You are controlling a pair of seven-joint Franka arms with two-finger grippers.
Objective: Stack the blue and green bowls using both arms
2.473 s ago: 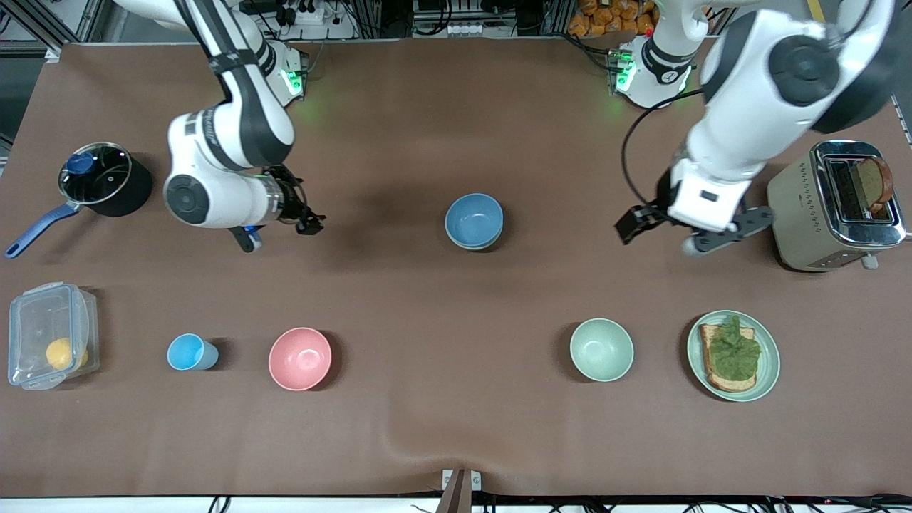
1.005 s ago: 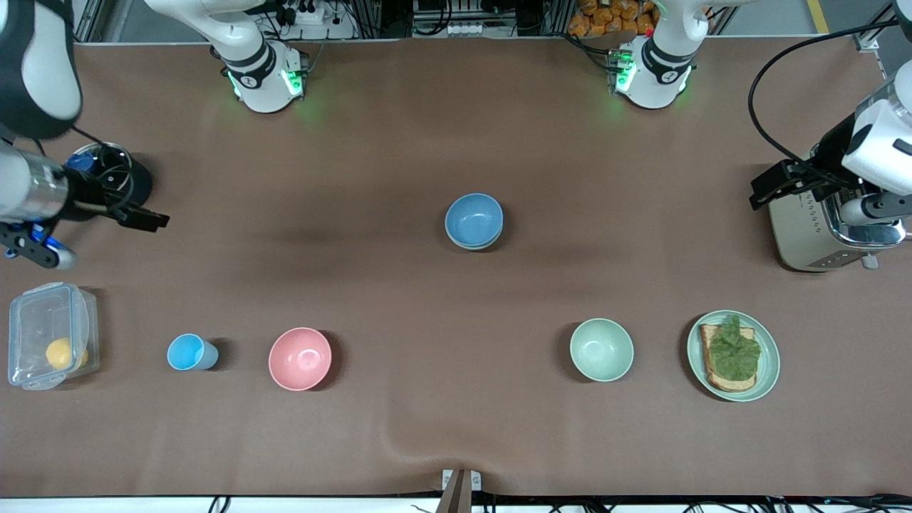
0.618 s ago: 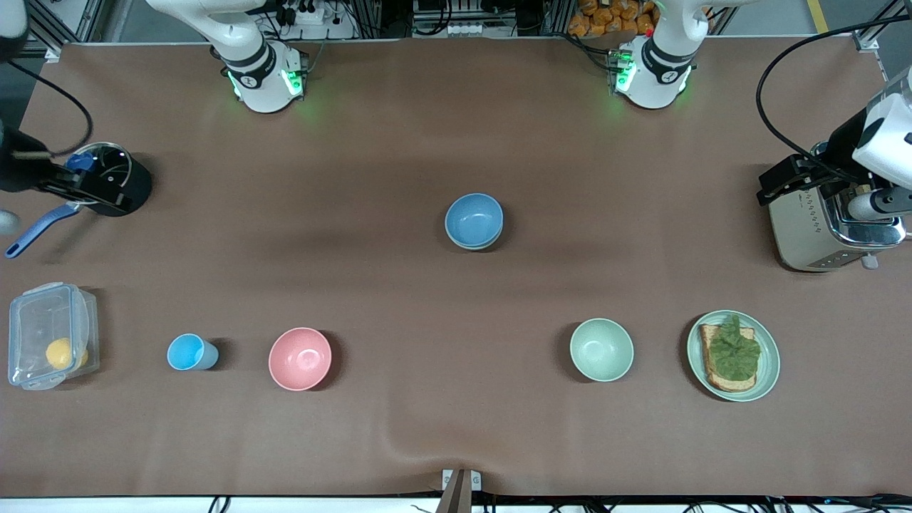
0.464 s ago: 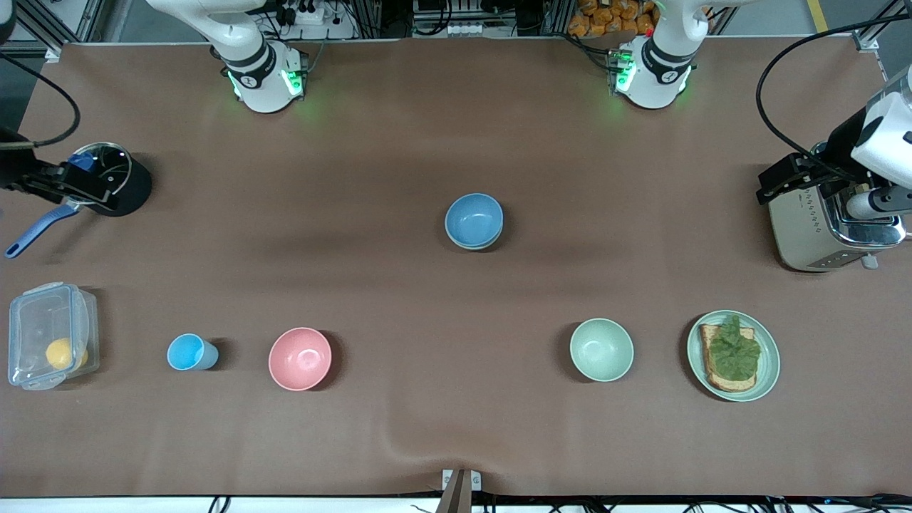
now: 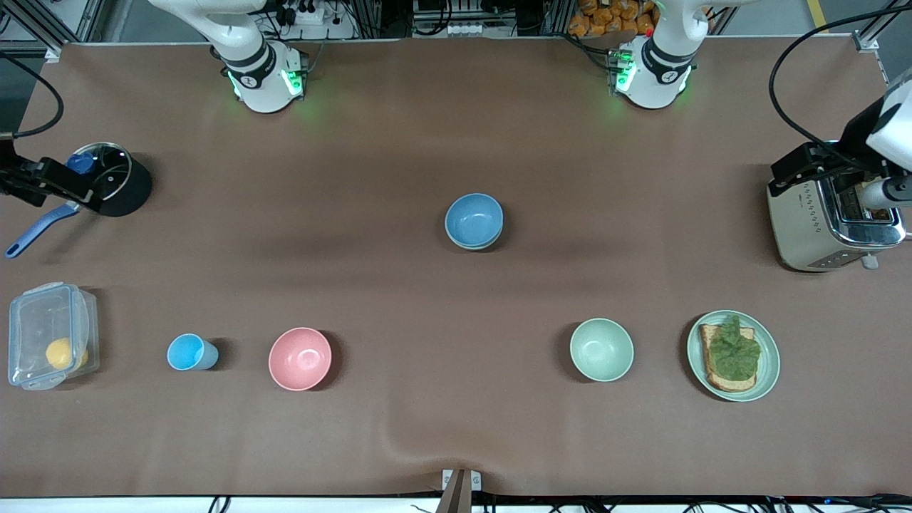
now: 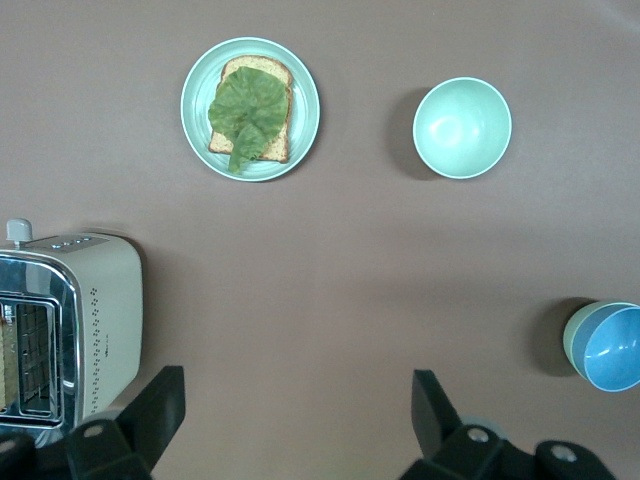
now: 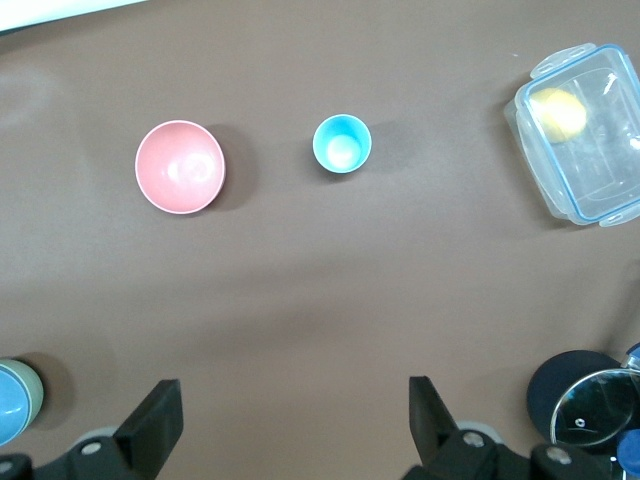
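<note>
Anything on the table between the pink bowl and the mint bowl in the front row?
No. In the front view, only bare brown tablecloth lies between the pink bowl and the mint bowl.

Bare brown tablecloth (image 5: 399, 306) surrounds the stacked matte blue bowl (image 5: 474, 219); the pink bowl (image 5: 300, 358) and mint-green bowl (image 5: 601, 349) sit nearer the camera, well apart.

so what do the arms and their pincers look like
Both arms are glossy white. Their bases glow green and black cables trail from the wrists. The left pincer and right pincer each have two blocky black fingers on dark mounts with small silver screws.
</note>
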